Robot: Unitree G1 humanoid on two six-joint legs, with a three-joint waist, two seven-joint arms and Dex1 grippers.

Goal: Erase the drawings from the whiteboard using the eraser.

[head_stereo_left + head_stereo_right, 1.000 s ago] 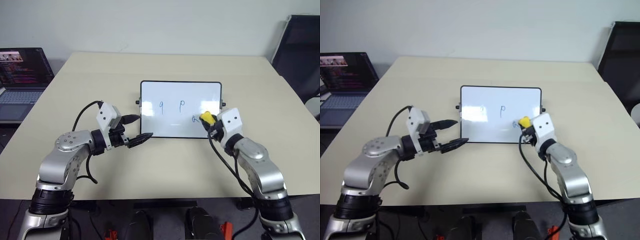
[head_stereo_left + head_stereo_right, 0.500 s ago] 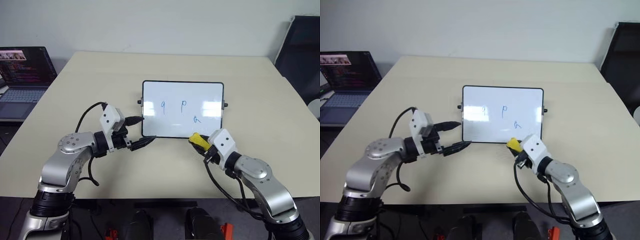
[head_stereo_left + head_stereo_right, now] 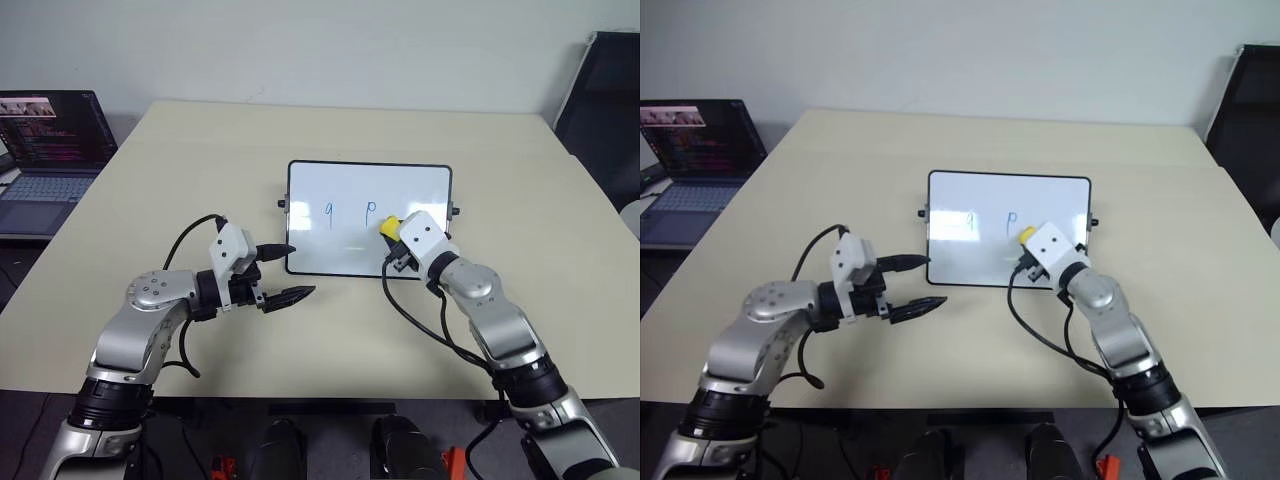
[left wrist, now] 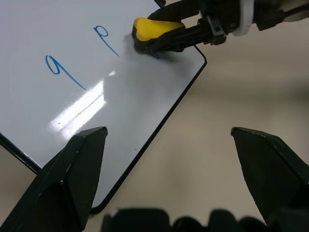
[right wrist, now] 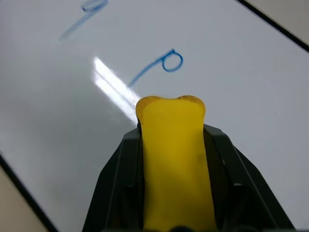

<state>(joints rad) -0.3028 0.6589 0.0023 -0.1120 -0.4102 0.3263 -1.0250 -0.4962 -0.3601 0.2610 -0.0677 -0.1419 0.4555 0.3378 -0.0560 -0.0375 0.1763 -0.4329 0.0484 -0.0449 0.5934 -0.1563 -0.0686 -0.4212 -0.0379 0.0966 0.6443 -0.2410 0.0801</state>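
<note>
The counter [image 3: 480, 150] carries the whiteboard [image 3: 420, 180] near its middle, lying loose; a hard sideways wipe could likely slide it, since the left gripper [image 3: 284, 271] hovers by its near left corner with jaws spread wide, pinning nothing. A laptop [image 3: 45, 150] sits well apart at the far left, out of the way. The right gripper [image 3: 392, 236] has its jaws clamped on the yellow eraser [image 3: 388, 227], over the board beside the drawings [image 3: 370, 210]; a tilted eraser might smear the blue strokes.
</note>
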